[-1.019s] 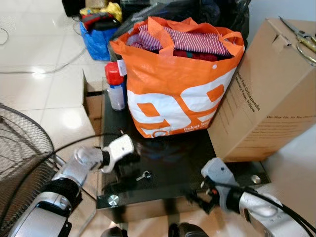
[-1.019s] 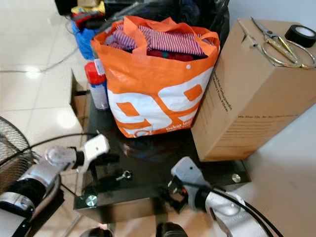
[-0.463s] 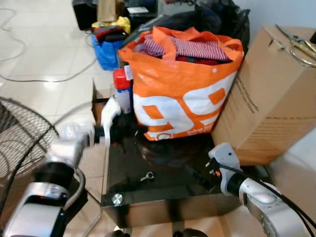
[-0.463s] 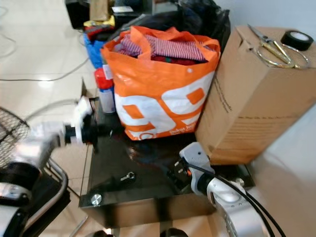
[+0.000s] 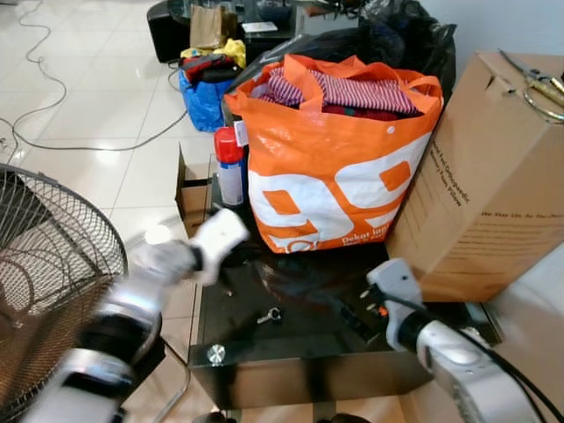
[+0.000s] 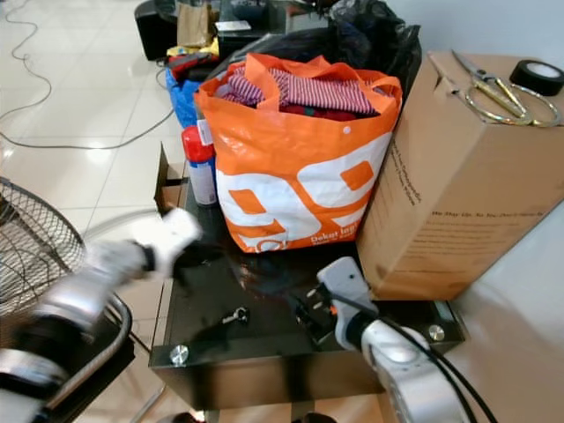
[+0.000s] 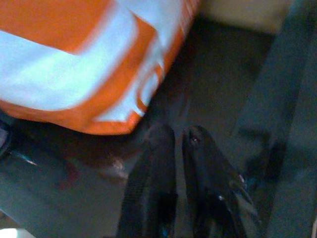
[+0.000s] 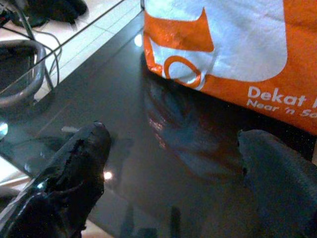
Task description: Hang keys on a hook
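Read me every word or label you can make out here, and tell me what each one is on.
"Dekat" over "Near 'n S", cut off at the picture's edge: on the orange bag.
Big white figures, apparently "99": also on the bag.
Several lines of black print on the cardboard box: too small to read.
Label on the red-capped spray can: blurred, unreadable.

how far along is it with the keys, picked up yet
Nothing looks done yet. The keys lie loose on the black glass table, in neither gripper. The left gripper, fingers together and holding nothing, hovers by the orange bag; the right gripper is open over the table. Left: grasp the keys and hang them; no hook is in view.
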Controlling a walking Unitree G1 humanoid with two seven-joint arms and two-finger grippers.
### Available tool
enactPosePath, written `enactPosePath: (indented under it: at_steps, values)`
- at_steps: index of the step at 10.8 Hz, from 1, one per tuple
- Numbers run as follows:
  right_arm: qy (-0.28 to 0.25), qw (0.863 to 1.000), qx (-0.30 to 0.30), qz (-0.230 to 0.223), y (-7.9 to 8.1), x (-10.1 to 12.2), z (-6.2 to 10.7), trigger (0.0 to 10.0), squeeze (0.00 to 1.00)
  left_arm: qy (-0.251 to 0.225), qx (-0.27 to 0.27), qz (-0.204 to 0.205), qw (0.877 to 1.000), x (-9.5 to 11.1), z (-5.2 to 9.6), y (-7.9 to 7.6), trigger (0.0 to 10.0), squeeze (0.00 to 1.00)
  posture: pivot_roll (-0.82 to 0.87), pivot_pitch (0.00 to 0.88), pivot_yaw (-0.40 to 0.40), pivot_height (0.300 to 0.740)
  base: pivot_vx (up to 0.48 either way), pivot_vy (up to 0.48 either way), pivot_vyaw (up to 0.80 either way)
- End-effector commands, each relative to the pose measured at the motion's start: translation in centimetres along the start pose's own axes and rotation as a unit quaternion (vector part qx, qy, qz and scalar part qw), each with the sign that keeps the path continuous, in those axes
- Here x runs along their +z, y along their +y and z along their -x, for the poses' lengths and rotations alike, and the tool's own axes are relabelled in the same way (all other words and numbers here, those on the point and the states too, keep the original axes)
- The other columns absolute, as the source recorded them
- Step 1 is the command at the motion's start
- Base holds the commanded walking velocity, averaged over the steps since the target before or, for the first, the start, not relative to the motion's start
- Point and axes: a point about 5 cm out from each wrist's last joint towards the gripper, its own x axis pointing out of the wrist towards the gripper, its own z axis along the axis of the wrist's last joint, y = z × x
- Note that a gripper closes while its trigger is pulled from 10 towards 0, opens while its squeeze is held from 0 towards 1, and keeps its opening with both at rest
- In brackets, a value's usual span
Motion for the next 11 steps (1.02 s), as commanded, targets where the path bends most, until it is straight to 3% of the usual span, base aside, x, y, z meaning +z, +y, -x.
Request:
enactPosePath:
  at_steps: [1, 4, 7, 11]
  values:
    - [0.013, 1.0, 0.0, 0.012, -0.2, -0.2, 0.2, 10.0, 0.0, 0.033, -0.008, -0.019, 0.999, -1.2, -0.7, -1.2, 10.0, 1.0, -0.15, 0.0, -0.018, 0.74, 0.0, 0.0, 0.0]
    - [0.024, 0.999, 0.013, 0.019, -0.2, -0.4, 1.1, 10.0, 0.0, 0.051, -0.046, -0.039, 0.997, -1.9, -2.4, -3.3, 10.0, 1.0, -0.18, 0.032, -0.043, 0.74, 0.0, 0.0, 0.0]
    - [0.039, 0.999, 0.022, 0.023, 0.0, -0.7, 2.5, 10.0, 0.0, 0.114, -0.049, -0.066, 0.99, -3.5, -2.3, -2.7, 10.0, 1.0, -0.21, 0.113, -0.044, 0.74, 0.0, 0.0, 0.0]
    - [0.048, 0.998, 0.025, 0.018, 0.4, -0.7, 3.2, 10.0, 0.0, 0.114, -0.032, -0.08, 0.99, -2.9, -2.9, -1.9, 10.0, 1.0, -0.22, 0.166, -0.042, 0.74, 0.0, 0.0, 0.0]
